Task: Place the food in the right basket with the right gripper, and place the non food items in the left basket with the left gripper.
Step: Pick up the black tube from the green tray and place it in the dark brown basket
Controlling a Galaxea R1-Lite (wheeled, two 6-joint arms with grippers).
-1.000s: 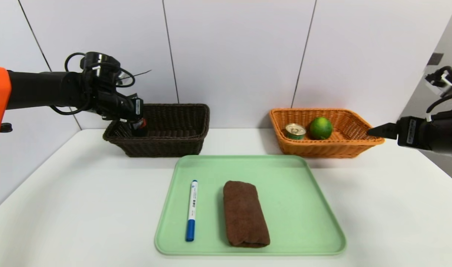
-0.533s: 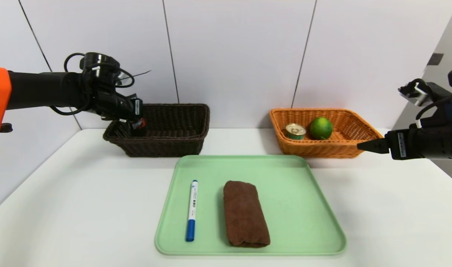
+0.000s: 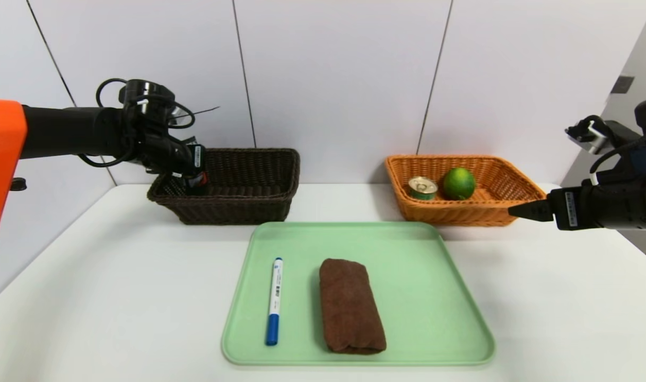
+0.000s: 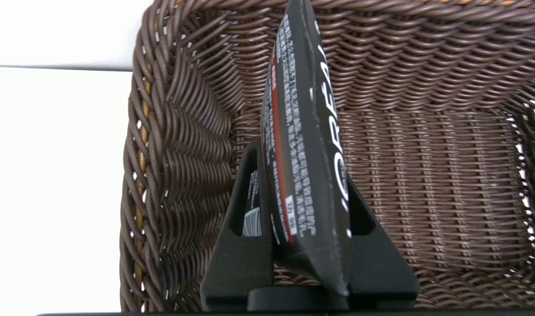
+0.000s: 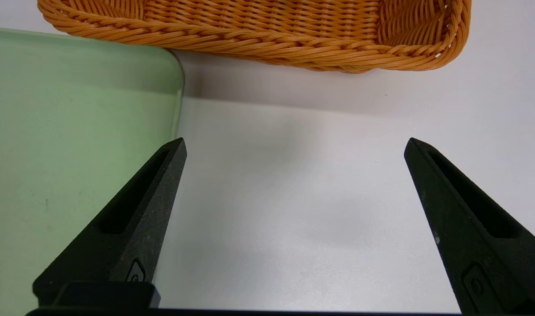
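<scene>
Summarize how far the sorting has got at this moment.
Done: lime and tin can sit in the orange basket. In hand: left end effector holds the dark tube inside the dark brown basket. Left: marker and brown towel on the green tray.

You can read white capitals "OREA" running along the dark tube [image 4: 313, 145]; the rest of that word is cut off. Beside them a red stripe and dense small print, plus a barcode sticker, stay illegible. The marker's [image 3: 275, 300] label print is unreadable.
</scene>
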